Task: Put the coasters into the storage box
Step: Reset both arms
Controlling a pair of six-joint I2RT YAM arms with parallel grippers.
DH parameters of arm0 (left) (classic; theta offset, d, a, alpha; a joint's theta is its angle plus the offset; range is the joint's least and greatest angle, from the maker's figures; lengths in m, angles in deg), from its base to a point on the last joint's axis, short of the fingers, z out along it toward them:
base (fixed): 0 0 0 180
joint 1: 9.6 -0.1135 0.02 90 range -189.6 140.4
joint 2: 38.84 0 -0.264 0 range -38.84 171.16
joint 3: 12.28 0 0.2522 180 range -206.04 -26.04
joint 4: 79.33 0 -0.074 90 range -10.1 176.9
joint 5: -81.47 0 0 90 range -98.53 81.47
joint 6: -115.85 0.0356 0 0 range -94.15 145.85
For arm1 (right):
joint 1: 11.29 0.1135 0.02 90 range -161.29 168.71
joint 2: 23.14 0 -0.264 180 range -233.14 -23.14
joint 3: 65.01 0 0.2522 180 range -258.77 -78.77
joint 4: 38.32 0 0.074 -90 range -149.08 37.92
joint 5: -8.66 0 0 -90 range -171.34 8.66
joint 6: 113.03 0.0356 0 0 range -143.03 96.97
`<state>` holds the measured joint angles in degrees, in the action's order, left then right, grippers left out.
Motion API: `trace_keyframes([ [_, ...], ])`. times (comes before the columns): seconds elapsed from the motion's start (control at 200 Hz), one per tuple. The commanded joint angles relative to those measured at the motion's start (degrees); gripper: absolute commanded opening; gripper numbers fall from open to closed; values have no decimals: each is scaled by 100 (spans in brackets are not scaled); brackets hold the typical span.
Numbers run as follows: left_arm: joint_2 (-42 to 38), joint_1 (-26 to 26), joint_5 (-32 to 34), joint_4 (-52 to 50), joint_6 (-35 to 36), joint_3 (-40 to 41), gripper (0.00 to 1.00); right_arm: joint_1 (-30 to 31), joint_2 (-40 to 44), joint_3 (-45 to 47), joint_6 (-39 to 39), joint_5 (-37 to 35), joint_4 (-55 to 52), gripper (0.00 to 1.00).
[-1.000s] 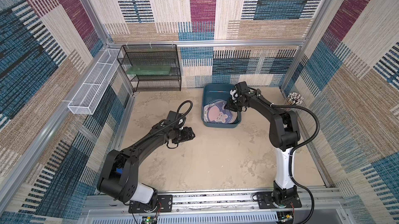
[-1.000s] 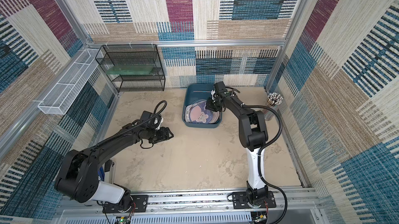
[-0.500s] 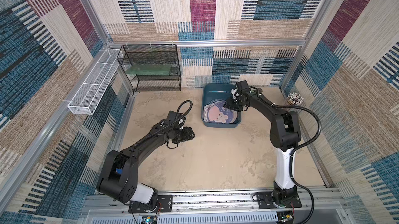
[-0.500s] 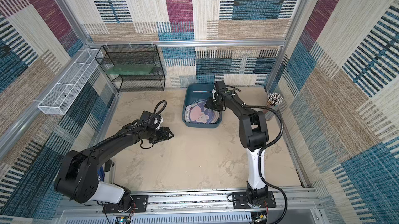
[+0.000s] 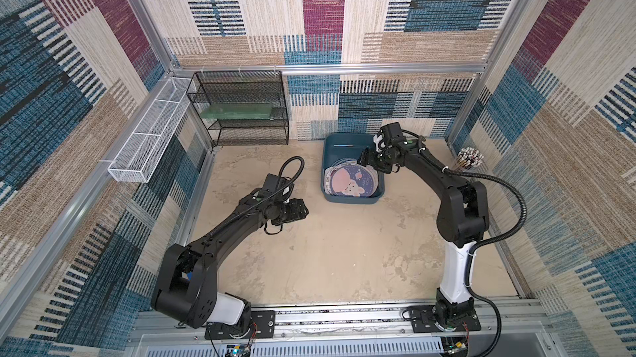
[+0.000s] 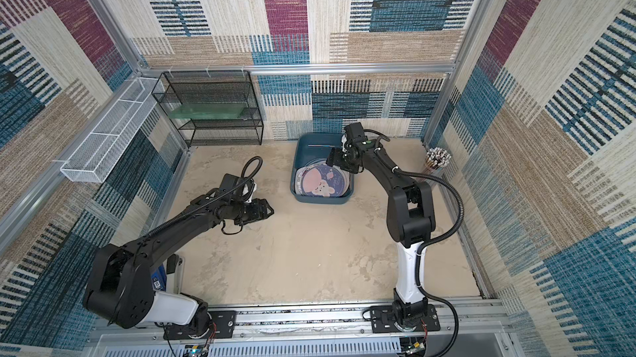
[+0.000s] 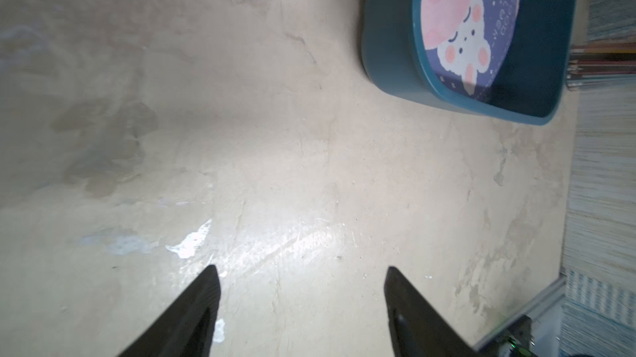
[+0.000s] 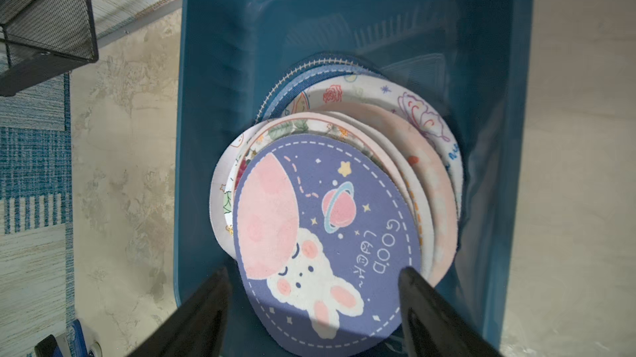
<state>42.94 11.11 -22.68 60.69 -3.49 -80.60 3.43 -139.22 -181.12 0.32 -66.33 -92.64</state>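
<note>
Inside the storage box [image 8: 213, 62] the coasters [image 8: 327, 228] lie stacked, none visible on the table [image 7: 275, 131], and with our right gripper [image 8: 315, 271] and left gripper [image 7: 301, 269] both open and empty we judge the task done.

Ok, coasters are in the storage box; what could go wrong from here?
1. The right end effector is open, straddling the purple rabbit coaster; lifting away could catch its edge and drag it out.
2. The coasters beneath are fanned unevenly at one end of the storage box, so a nudge might slide some up its wall.
</note>
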Motion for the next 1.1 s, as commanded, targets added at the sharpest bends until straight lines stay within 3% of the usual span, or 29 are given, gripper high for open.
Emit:
trace_keyframes([
  [0.0,-206,-30,535,-217,288,-105,75,-8,281,56,-201,-72,91,83],
  [0.15,-571,-196,1192,-234,650,-90,80,-95,904,635,-587,-117,639,100],
  [0.195,-641,-302,1315,-197,753,-81,82,-162,1076,824,-707,-97,825,95],
  [0.411,-875,-788,1883,139,1216,15,91,-607,1753,1728,-1478,-53,1585,95],
  [0.591,-1066,-1084,2430,876,1556,452,95,-1048,2295,2755,-1933,-692,2452,95],
  [0.751,-1306,-1256,2766,2093,2044,1208,96,-1434,2737,4018,-2069,-1360,3638,95],
  [0.906,-1323,-1460,3004,3403,2416,1955,97,-1648,3235,5470,-2274,-1438,5466,95],
  [1.092,-1040,-1557,3056,5158,2811,2795,96,-1631,3248,6403,-2351,-1303,6660,95],
])
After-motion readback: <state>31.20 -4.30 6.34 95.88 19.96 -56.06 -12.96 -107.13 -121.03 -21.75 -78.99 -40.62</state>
